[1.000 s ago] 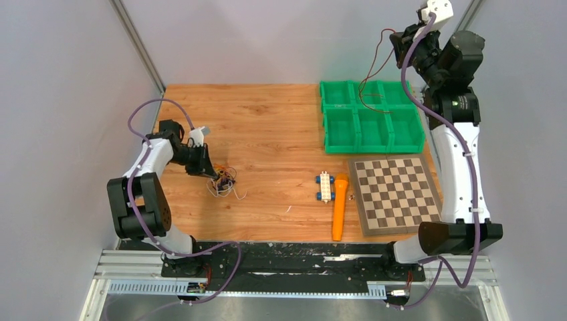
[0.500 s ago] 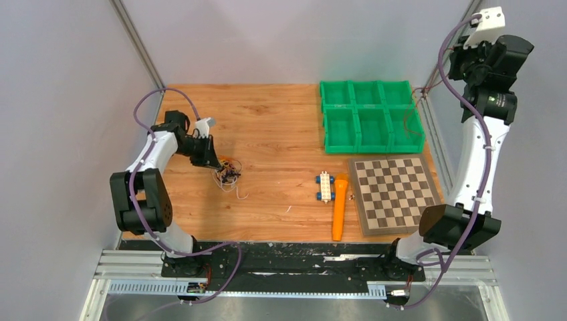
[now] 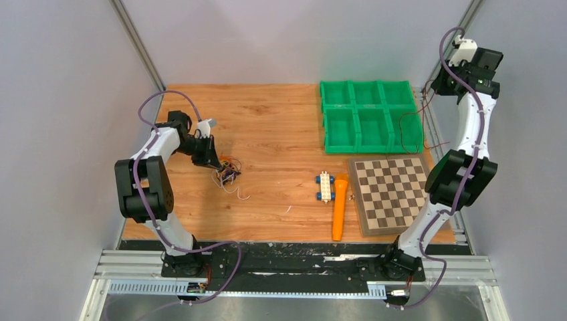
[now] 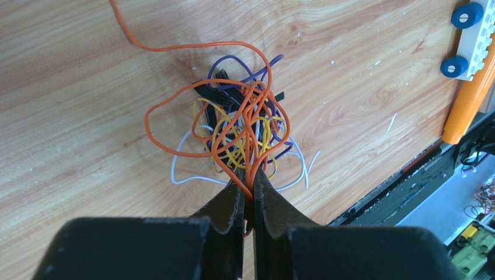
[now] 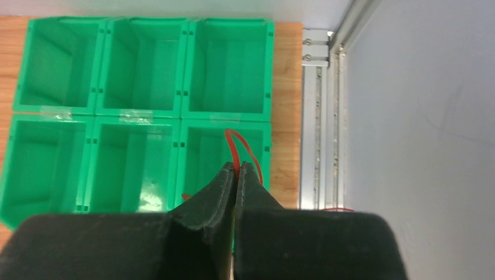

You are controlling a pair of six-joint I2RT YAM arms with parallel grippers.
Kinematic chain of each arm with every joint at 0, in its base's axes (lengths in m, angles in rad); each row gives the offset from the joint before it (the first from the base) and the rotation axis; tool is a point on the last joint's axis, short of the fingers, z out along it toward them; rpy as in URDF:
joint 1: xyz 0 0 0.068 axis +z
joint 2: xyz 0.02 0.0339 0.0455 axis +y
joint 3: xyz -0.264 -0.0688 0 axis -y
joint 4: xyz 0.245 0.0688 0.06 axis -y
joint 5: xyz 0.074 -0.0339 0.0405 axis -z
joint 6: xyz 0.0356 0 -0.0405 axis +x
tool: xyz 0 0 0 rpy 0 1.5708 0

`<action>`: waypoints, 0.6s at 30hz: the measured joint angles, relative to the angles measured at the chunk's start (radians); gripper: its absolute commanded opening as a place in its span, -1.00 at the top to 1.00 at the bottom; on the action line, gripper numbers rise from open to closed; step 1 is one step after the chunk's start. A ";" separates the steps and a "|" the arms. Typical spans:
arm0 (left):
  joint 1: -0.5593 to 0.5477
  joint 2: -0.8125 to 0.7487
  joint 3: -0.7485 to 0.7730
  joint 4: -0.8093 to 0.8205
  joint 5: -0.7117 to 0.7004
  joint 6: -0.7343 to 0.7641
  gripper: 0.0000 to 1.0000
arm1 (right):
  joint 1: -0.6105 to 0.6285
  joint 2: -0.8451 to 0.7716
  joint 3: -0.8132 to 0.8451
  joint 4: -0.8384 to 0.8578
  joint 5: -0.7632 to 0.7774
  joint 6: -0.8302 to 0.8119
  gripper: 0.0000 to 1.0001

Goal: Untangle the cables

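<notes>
Cables [image 4: 245, 125] on wood table [image 3: 267, 120], grey walls [image 3: 67, 100]; L end effector [image 4: 250, 175], R end effector [image 5: 236, 168] clamped on them.

Left gripper [image 3: 217, 163] is low over the wooden table [image 3: 267, 120], tip right at the edge of the cables [image 3: 228, 176], a tiny multicoloured clump with a white strand trailing off. Right gripper [image 3: 436, 85] is up high by the table's far right edge, with a loose wire [image 3: 402, 127] dangling over the right end of the green bin tray [image 3: 354, 112]. The chessboard [image 3: 394, 194] sits just in front of the tray, and an orange flashlight [image 3: 339, 207] lies left of it, next to a white toy block [image 3: 325, 186] with blue wheels.
</notes>
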 measured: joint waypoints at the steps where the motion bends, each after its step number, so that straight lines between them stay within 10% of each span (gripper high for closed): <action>1: 0.000 0.000 0.000 0.002 0.000 0.000 0.80 | 0.003 0.026 0.032 -0.007 -0.013 0.010 1.00; 18: 0.000 0.060 0.039 0.011 0.000 -0.013 0.80 | 0.117 0.137 0.299 0.003 -0.219 0.200 1.00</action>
